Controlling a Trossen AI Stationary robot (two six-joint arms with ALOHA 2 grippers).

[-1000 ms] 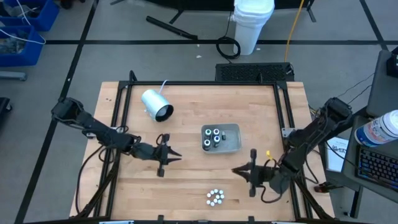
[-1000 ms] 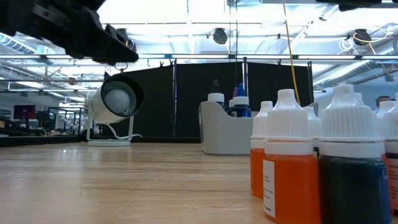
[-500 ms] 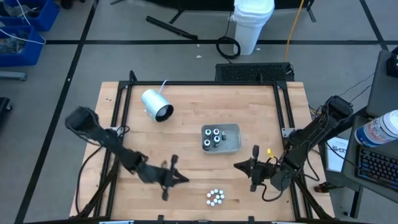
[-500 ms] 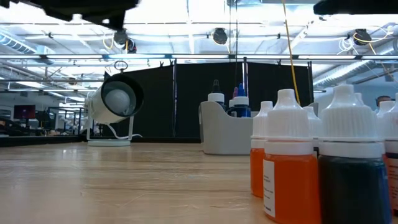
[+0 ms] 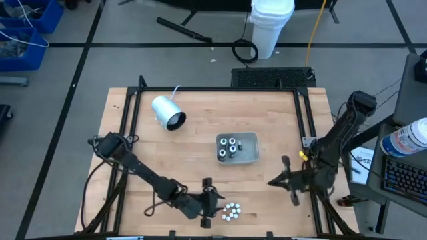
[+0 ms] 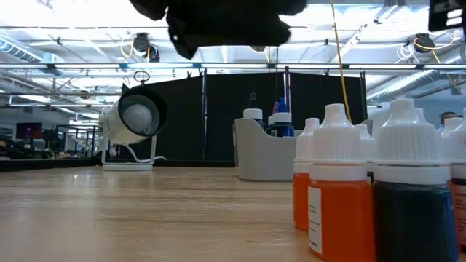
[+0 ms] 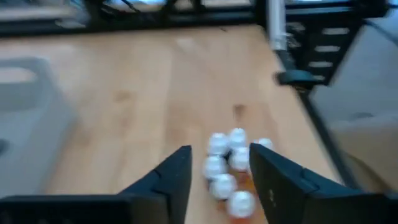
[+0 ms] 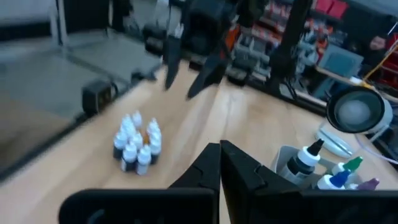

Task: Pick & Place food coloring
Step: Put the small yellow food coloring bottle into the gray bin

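Here the cluster of food coloring bottles (image 5: 231, 211) stands upright at the near edge of the table, just right of the left gripper (image 5: 212, 202), whose fingers (image 7: 171, 180) are spread and aimed at it. The right gripper (image 5: 283, 180), fingers pressed together, is moving, farther right, so the left arm is nearer.
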